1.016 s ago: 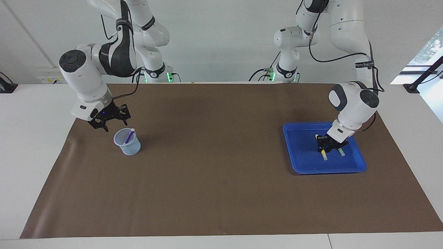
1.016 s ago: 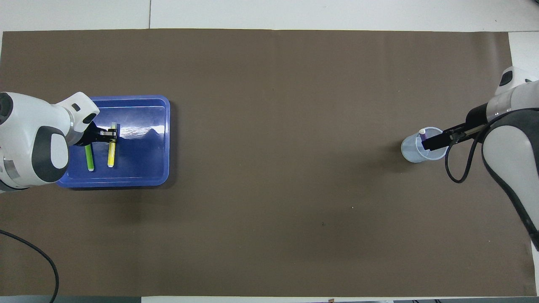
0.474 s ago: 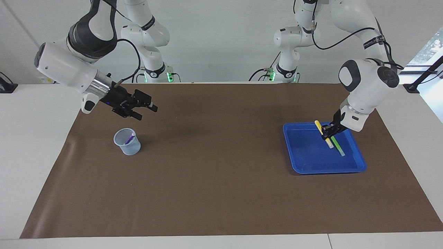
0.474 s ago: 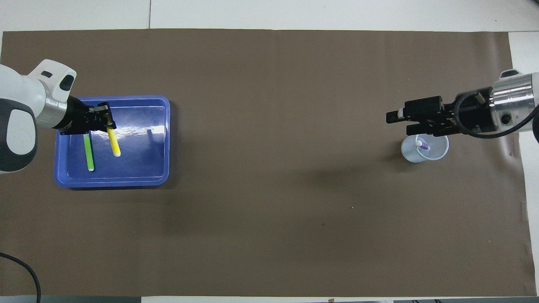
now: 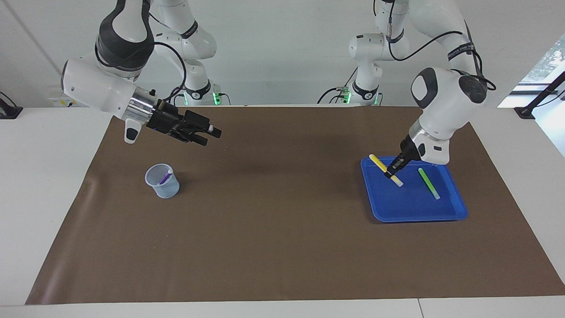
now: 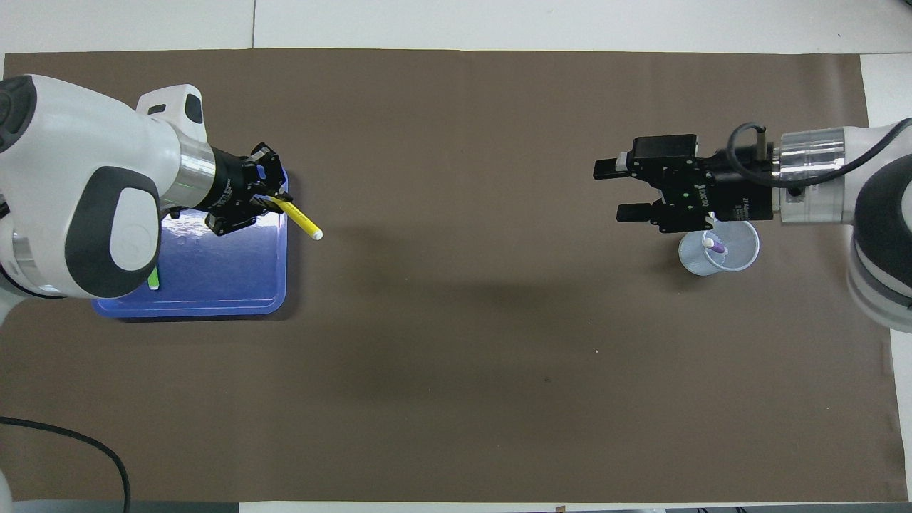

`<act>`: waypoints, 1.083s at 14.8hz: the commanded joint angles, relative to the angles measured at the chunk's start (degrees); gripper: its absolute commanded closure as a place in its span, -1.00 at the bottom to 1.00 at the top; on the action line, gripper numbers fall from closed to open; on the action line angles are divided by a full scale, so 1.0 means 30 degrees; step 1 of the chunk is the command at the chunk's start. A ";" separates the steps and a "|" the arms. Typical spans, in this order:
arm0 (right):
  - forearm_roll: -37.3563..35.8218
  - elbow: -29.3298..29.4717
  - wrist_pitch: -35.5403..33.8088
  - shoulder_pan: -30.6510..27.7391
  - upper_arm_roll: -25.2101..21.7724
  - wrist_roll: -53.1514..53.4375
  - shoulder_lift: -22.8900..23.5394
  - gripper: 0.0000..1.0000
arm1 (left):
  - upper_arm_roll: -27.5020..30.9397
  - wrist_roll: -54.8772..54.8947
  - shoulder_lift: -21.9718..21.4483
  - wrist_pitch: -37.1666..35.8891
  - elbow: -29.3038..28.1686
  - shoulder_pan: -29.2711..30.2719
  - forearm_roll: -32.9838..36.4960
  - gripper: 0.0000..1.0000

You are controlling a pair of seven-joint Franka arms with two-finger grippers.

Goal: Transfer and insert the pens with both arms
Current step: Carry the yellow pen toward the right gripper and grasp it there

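Pens are what I'm moving, and the yellow pen [image 5: 385, 169] is the one in hand: my left gripper [image 5: 391, 172] is clamped on it, tilted, in the air over the blue tray [image 5: 410, 212], at the edge facing the middle of the table. In the facing view the grip sits near the middle, so the barrel sticks out past the fingers on both sides. I judge it light and stiff, a smooth plastic stick that could swivel or slide in the fingers if I swing fast. With a hold that near the centre I'd expect it to pivot rather than drop.

The green pen [image 5: 428, 183] lies flat in the tray, apart from the held one. For that one I'd close across the barrel near the middle, not on the pale cap end, which may pull off.

The purple pen [image 5: 165, 176] leans in the clear cup [image 5: 162, 181] at the right arm's end of the table. That cup looks thin and light, so I judge it easy to tip.

My right gripper [image 5: 206, 133] hangs over the brown mat [image 5: 273, 247], beside the cup, fingers spread wide and empty. For a handover it should take a free end of the yellow pen.
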 commanded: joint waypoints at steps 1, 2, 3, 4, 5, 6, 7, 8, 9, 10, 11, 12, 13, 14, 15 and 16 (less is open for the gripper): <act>0.0852 -0.1864 0.1525 0.0438 0.0048 -0.0148 -0.1126 -1.00 | 0.0264 -0.4540 0.0718 0.1738 0.1130 -0.1952 -0.0628 1.00; 0.1550 -0.2389 0.2225 0.0961 0.0048 -0.0179 -0.1244 -1.00 | 0.0264 -0.5862 0.0924 0.2063 0.1511 -0.2568 -0.0628 1.00; 0.2398 -0.2859 0.3276 0.1373 0.0048 -0.0237 -0.1448 -1.00 | 0.0264 -0.7151 0.1042 0.2414 0.1863 -0.3096 -0.0657 1.00; 0.2957 -0.3269 0.4272 0.1899 0.0048 -0.0528 -0.1537 -1.00 | 0.0264 -0.8092 0.1246 0.2737 0.2215 -0.3624 -0.0628 1.00; 0.3543 -0.3709 0.5211 0.2600 0.0048 -0.1227 -0.1596 -1.00 | 0.0264 -0.8885 0.1277 0.3117 0.2363 -0.4180 -0.0628 1.00; 0.4100 -0.3887 0.5742 0.2897 0.0048 -0.1524 -0.1655 -1.00 | 0.0264 -0.9821 0.1336 0.3701 0.2394 -0.4795 -0.0628 1.00; 0.4424 -0.3918 0.5863 0.3277 0.0048 -0.1585 -0.1742 -1.00 | 0.0264 -1.0874 0.1336 0.4374 0.2365 -0.5526 -0.0628 1.00; 0.4486 -0.4121 0.5952 0.3426 0.0048 -0.1643 -0.1801 -1.00 | 0.0293 -1.1494 0.1336 0.4671 0.2365 -0.6055 -0.0570 1.00; 0.4486 -0.4268 0.5981 0.3457 0.0048 -0.1673 -0.1889 -1.00 | 0.0294 -1.1703 0.1336 0.4703 0.2365 -0.6351 -0.0511 1.00; 0.4486 -0.4270 0.6040 0.3515 0.0048 -0.1644 -0.1890 -1.00 | 0.0265 -1.1763 0.1336 0.4732 0.2365 -0.6557 -0.0482 1.00; 0.4486 -0.4270 0.6301 0.3516 0.0048 -0.1586 -0.1861 -1.00 | 0.0264 -1.1793 0.1336 0.4703 0.2336 -0.6849 -0.0510 1.00; 0.4486 -0.4270 0.6507 0.3516 0.0048 -0.1585 -0.1831 -1.00 | 0.0264 -1.1822 0.1336 0.4703 0.2306 -0.7084 -0.0511 1.00; 0.4486 -0.4270 0.6596 0.3516 0.0048 -0.1643 -0.1831 -1.00 | 0.0264 -1.1823 0.1336 0.4732 0.2277 -0.7231 -0.0511 1.00; 0.4602 -0.4270 0.6568 0.3516 0.0048 -0.1644 -0.1831 -1.00 | 0.0264 -1.1823 0.1336 0.4703 0.2277 -0.7262 -0.0511 1.00; 0.5154 -0.4270 0.6597 0.3690 0.0077 -0.1673 -0.1860 -1.00 | 0.0264 -1.1910 0.1336 0.4732 0.2277 -0.7378 -0.0511 1.00; 0.5276 -0.4270 0.6684 0.4097 0.0078 -0.1673 -0.1860 -1.00 | 0.0264 -1.2230 0.1336 0.4732 0.2306 -0.7524 -0.0511 1.00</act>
